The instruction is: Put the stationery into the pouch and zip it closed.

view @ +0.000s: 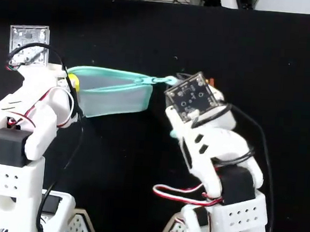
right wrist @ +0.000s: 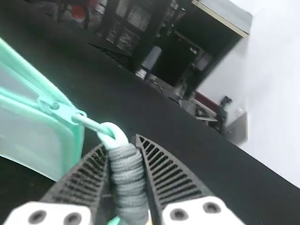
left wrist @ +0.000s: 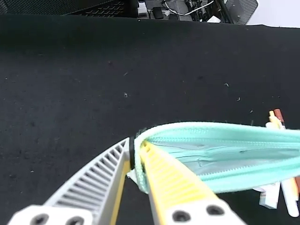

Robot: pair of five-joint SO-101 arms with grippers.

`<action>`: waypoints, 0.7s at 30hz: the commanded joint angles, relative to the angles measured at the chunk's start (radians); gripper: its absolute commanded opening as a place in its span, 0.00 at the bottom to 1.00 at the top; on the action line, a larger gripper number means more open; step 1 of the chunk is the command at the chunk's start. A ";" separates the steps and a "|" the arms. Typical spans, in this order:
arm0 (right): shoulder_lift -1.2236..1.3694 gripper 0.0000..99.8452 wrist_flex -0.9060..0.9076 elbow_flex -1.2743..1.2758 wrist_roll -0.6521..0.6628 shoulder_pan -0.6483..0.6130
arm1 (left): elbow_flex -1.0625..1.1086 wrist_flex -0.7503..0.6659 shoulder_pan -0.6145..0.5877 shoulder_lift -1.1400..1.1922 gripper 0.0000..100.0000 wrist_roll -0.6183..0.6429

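Between left tool point(left wrist: 135, 147), clenched on its end, and right tool point(right wrist: 121, 143), grasping the zip cord point(right wrist: 126, 180), the pouch point(view: 116, 99) stretches taut; best draw straight along the zip, left holding firm.

Mint-green pouch point(view: 113, 96) — grey cord point(right wrist: 126, 173), black table point(view: 151, 29).

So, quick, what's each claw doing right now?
Left claw: closed on the end of the pouch.
Right claw: closed on the zipper pull.

The left gripper point(left wrist: 135, 152) meets the pouch point(view: 114, 94) at its left end, the right gripper point(right wrist: 121, 143) at its right.
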 commanded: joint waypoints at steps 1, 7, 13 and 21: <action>-0.016 0.01 0.000 -0.058 -0.008 0.081 | 0.022 -0.005 0.002 0.011 0.03 0.006; -0.022 0.01 0.008 -0.058 -0.014 -0.003 | 0.022 -0.005 0.002 0.012 0.03 0.005; -0.024 0.23 0.215 -0.206 -0.020 -0.164 | 0.024 -0.005 0.002 0.012 0.03 0.005; -0.019 0.26 0.540 -0.636 -0.143 -0.232 | 0.025 -0.005 0.002 0.012 0.03 0.005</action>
